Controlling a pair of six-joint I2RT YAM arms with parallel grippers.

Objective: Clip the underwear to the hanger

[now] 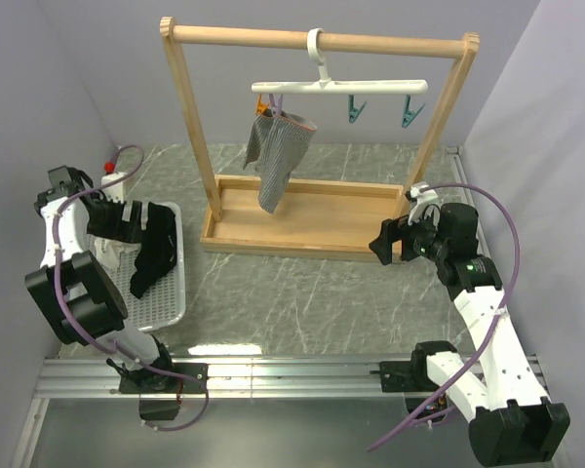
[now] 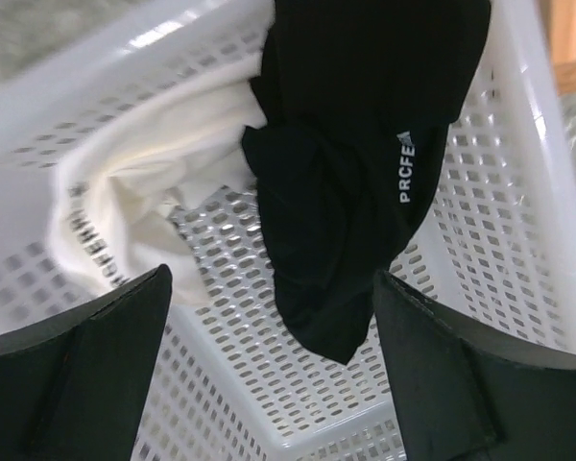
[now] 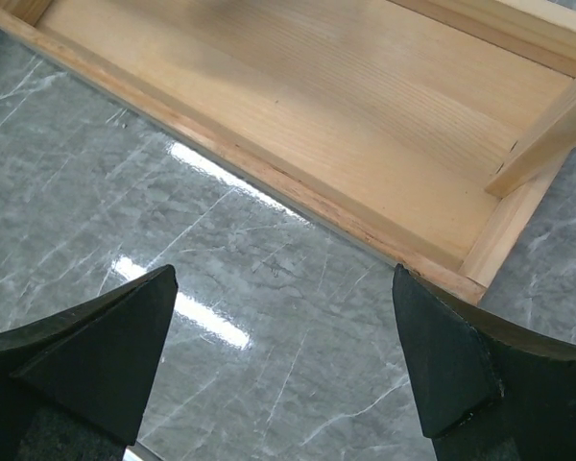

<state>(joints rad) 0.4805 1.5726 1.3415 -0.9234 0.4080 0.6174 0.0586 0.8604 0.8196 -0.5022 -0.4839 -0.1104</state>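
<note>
1. Underwear (image 2: 346, 192): black. We find it bunched in the white basket (image 1: 175, 292) at the left of the surface (image 1: 302, 302), touching a cream cloth (image 2: 144, 182).
2. Left gripper (image 2: 272, 288): jaws wide, poised over the underwear, gripping nothing that we can see.
3. Right gripper (image 3: 283, 279): jaws wide, empty, above the surface near the rack (image 1: 190, 127) base.
4. Hanger (image 1: 341, 86): hooked on the rack's top bar. A grey garment (image 1: 278, 151) hangs at its left end by the orange clip (image 1: 263, 100), and 2 teal clips (image 1: 356, 110) hang further right.

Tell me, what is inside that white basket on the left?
The black underwear and a cream cloth lie in the basket, side by side. Anything beneath them is covered and cannot be seen.
</note>
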